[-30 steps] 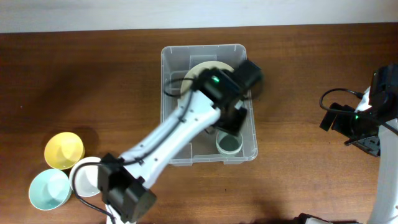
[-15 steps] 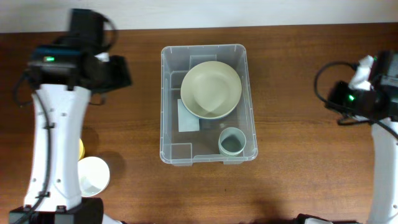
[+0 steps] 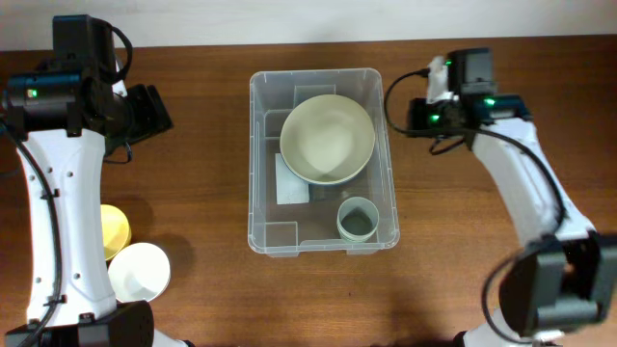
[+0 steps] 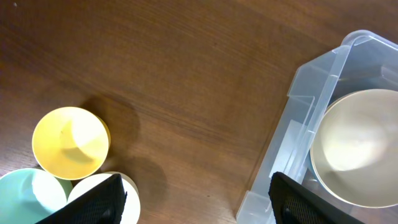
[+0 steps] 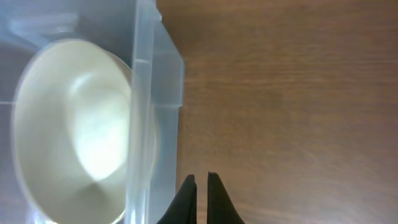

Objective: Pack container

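The container [image 3: 318, 76] is a clear plastic bin at the table's centre. Inside it lie a cream bowl [image 3: 328, 138], a grey-green cup [image 3: 357, 220] and a white label [image 3: 292, 180] on the bottom. My left gripper [image 3: 162, 111] hovers over bare wood left of the bin. It is open [image 4: 196, 200], with nothing between its fingers [image 4: 93, 202]. My right gripper [image 3: 403, 118] is just outside the bin's right wall [image 5: 155, 93]. It is shut [image 5: 201, 180] on nothing, above the table beside the cream bowl [image 5: 74, 124].
A yellow bowl [image 4: 69, 142], a teal bowl [image 4: 28, 196] and a white bowl [image 4: 135, 198] cluster at the table's front left. In the overhead view the left arm hides part of the yellow bowl [image 3: 114, 231] and stands beside the white bowl [image 3: 143, 273].
My left arm swung out of the bin to the far left, and its jaws widened. My right arm came in from the right edge to the bin's right side, and its gripper shut.
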### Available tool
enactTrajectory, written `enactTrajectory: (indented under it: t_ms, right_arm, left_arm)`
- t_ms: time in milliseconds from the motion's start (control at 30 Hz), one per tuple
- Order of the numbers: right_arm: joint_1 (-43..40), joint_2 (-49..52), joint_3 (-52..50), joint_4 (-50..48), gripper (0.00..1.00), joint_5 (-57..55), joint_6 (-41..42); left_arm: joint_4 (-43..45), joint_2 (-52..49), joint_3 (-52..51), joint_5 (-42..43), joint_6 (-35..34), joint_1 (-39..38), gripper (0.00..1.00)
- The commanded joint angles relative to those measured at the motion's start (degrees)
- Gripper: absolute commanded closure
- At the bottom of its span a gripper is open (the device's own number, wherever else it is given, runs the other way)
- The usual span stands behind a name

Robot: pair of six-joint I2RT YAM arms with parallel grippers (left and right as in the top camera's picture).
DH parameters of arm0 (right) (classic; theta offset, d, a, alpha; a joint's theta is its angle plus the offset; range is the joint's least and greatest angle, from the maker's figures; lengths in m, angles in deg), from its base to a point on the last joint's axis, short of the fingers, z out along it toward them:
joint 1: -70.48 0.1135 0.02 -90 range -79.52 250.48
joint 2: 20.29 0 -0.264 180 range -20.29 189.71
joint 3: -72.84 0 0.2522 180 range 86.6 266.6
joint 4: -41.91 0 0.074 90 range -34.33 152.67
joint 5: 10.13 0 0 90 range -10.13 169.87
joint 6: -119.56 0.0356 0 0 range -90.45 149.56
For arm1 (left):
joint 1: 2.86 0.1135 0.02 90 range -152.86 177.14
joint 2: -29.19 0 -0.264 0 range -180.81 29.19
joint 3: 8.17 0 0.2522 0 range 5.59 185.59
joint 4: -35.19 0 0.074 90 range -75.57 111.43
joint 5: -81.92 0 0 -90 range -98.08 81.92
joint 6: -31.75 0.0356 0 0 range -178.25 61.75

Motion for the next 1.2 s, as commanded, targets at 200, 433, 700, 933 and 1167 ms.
enactTrajectory:
  t_ms: [200,433,700,933,1167]
  right_arm:
    - [0.5,7.2,0.0,-0.1,0.96,6.0,-4.5]
    - [0.5,7.3,0.0,3.6,0.96,16.1,-12.2]
    - [0.5,7.3,0.0,4.9,0.96,20.2,-13.6]
    - [0.5,7.3,0.0,4.9,0.96,22.8,-15.0]
    - [0.5,7.3,0.0,4.9,0.96,23.2,-15.3]
  left_arm:
    - [0.0,-0.1,0.1,0.4,0.7,0.2,0.24]
    - [0.2,-0.1,0.1,0.4,0.7,0.2,0.24]
    - [0.2,-0.1,0.1,0.5,0.7,0.2,0.24]
    - [0.2,-0.1,0.1,0.4,0.7,0.2,0.24]
    - [0.2,-0.1,0.1,0.4,0.7,0.2,0.24]
